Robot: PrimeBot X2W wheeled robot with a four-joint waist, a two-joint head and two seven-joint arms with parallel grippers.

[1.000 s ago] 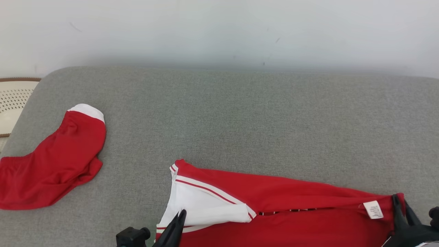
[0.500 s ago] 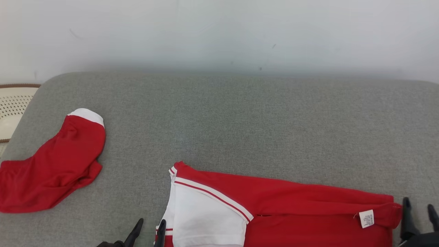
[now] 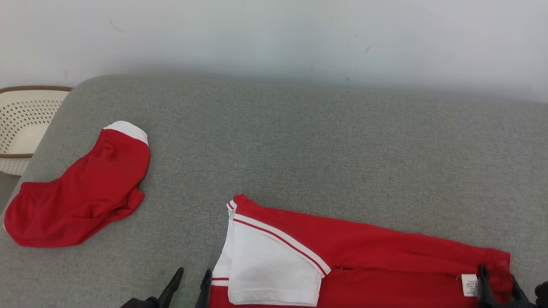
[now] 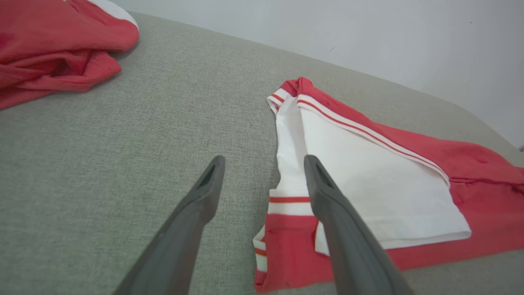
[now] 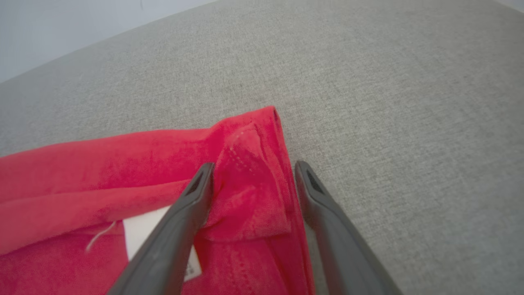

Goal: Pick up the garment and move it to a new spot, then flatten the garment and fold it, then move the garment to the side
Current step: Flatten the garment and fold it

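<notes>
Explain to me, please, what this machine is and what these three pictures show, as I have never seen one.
This is a wheeled robot with two arms, each ending in two dark fingers. The wide picture comes from its head camera, looking down; the other two come from wrist cameras looking along the fingers. On the grey padded surface lies a red and white garment, partly folded, with a second red garment to its left and a perforated basket past the edge. The left gripper and the right gripper stand open at the garment's two ends; nothing is held.
</notes>
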